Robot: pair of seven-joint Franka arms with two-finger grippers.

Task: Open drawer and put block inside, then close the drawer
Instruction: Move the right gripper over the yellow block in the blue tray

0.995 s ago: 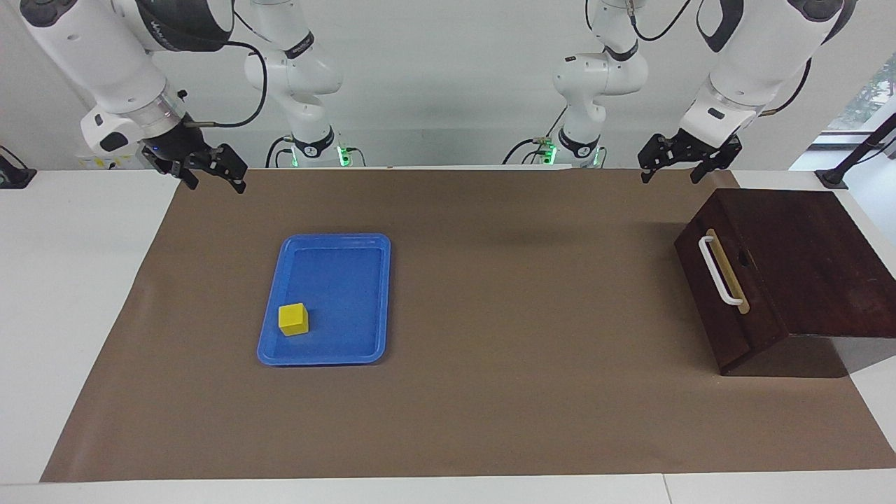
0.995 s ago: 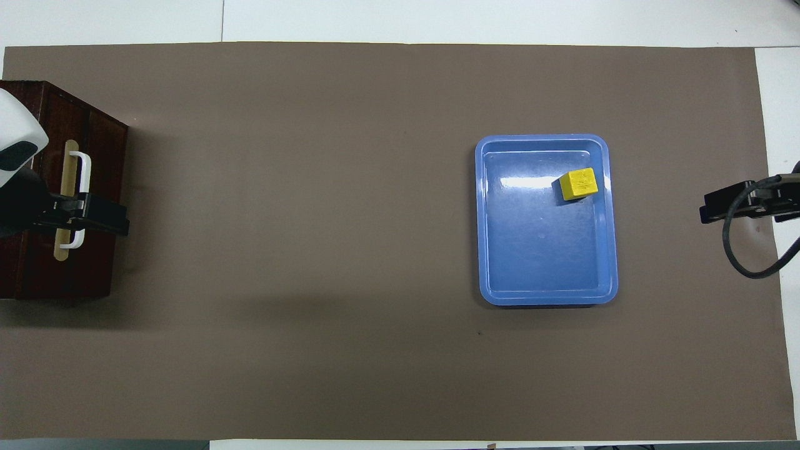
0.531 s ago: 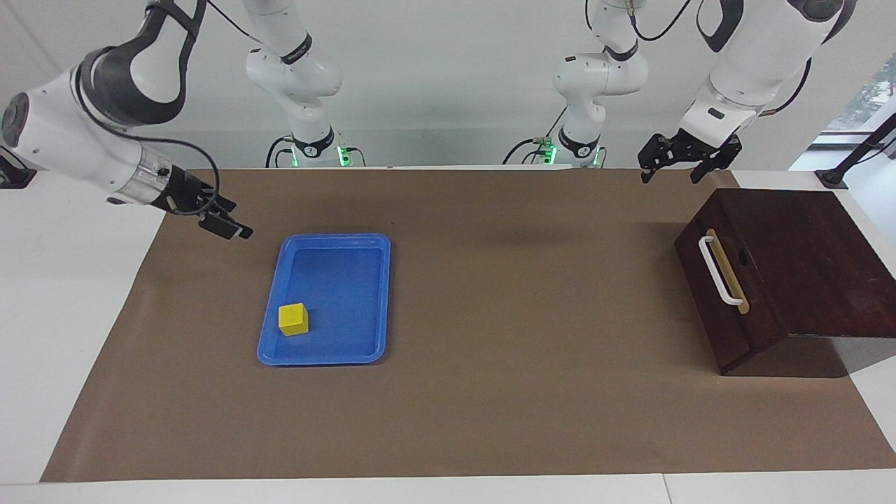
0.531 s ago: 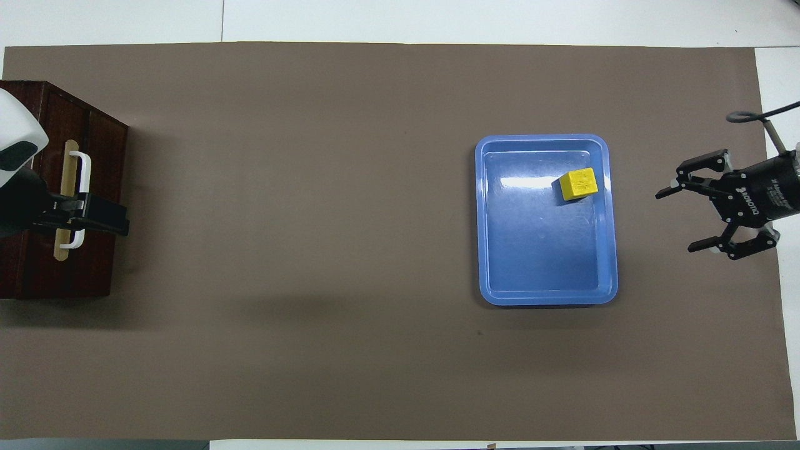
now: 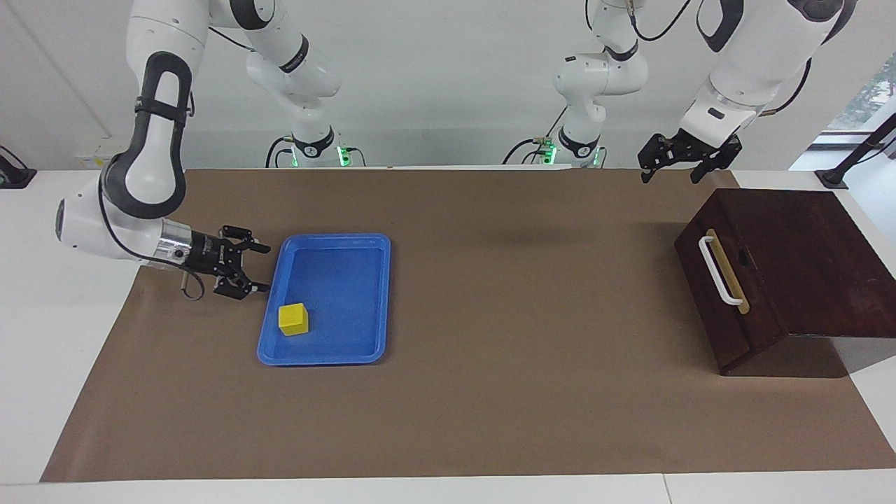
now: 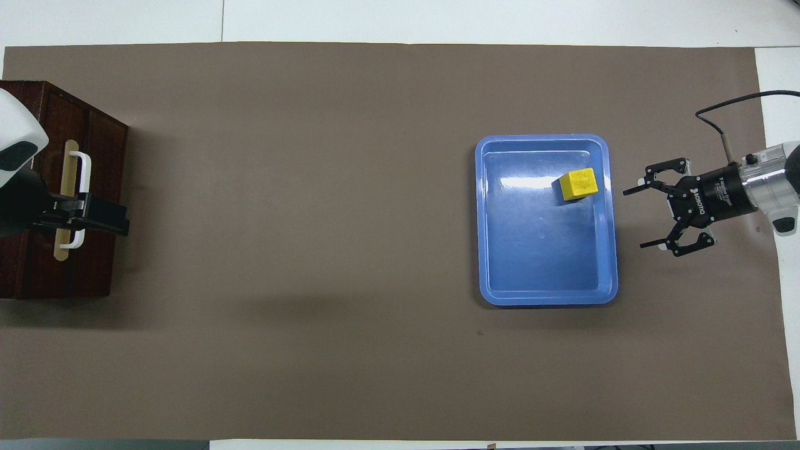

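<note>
Right gripper [image 5: 260, 268] hangs low with its fingers spread wide, holding nothing, just beside the blue tray [image 5: 374, 294] at the right arm's end of the table, pointing sideways at the tray; the yellow block [image 5: 293, 318] sits inside that tray, close to the wall nearest this gripper and apart from the fingers; to take it well, I judge the gripper should rise enough to clear the tray wall, come over the block, turn its fingers downward and straddle two flat faces squarely before closing, since a sideways push would likely shove the block or the tray along the brown mat [image 5: 490, 392]; left gripper [image 5: 672, 168] waits in the air with its fingers apart and empty, above the mat's edge near the dark wooden box [image 5: 805, 245]; the drawer [image 5: 714, 294] is still closed, its white handle [image 5: 719, 271] untouched, so it must be pulled open before the block can go in.
</note>
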